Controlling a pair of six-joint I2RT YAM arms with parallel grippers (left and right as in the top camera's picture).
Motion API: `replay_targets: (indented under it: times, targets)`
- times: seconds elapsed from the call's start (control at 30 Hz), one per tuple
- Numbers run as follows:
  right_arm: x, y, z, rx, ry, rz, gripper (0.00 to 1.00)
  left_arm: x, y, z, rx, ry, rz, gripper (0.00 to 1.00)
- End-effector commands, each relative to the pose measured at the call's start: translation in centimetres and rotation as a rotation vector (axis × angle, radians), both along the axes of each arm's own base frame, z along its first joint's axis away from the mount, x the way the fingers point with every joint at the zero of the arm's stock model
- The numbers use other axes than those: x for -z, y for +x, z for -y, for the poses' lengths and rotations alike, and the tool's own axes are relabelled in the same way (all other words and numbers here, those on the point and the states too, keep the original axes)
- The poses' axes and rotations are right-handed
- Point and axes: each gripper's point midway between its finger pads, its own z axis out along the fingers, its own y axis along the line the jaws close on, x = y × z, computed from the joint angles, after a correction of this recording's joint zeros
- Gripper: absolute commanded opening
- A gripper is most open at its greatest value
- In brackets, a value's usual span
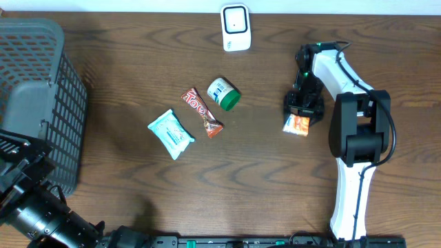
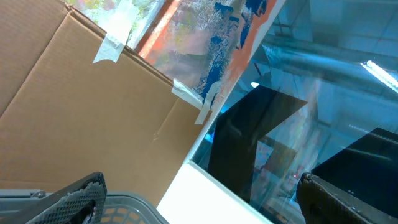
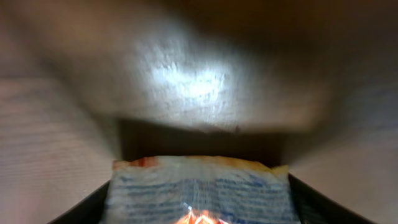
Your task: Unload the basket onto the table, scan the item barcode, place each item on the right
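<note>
Orange packet (image 1: 296,125) lies on the table (image 1: 138,55), right side, half hidden under the right hand (image 1: 304,108); in the blur I cannot tell whether it grips. Chocolate bar (image 1: 202,111) and tub (image 1: 224,94) lie left, the white scanner (image 1: 236,27) far. Left hand (image 2: 199,186) gapes apart.

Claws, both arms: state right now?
Left claw: open, empty.
Right claw: straddling the orange packet; whether it grips it cannot be told.

1. Right arm (image 1: 350,193): white tubular links, bulky black joint housings (image 1: 362,127).
2. Thin black cable (image 1: 393,131) loops alongside; small green indicator light (image 1: 318,46) near the wrist.
3. Left arm (image 1: 34,210): all black; fingers (image 2: 81,198) dot-textured.
</note>
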Motion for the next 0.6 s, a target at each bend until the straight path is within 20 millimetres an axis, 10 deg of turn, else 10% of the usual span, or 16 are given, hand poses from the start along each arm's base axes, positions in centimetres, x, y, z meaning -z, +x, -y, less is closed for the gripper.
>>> replay_targets:
  times: [0.0, 0.57]
  targets:
    - [5.7, 0.6, 0.1, -0.091, 0.015, 0.003, 0.63, -0.3, -0.7, -0.3, -0.012, -0.001, 0.01, 0.98]
    - [-0.6, -1.1, -3.1, -0.079, 0.168, -0.132, 0.52, -0.3, -0.7, -0.3, -0.012, -0.001, 0.01, 0.98]
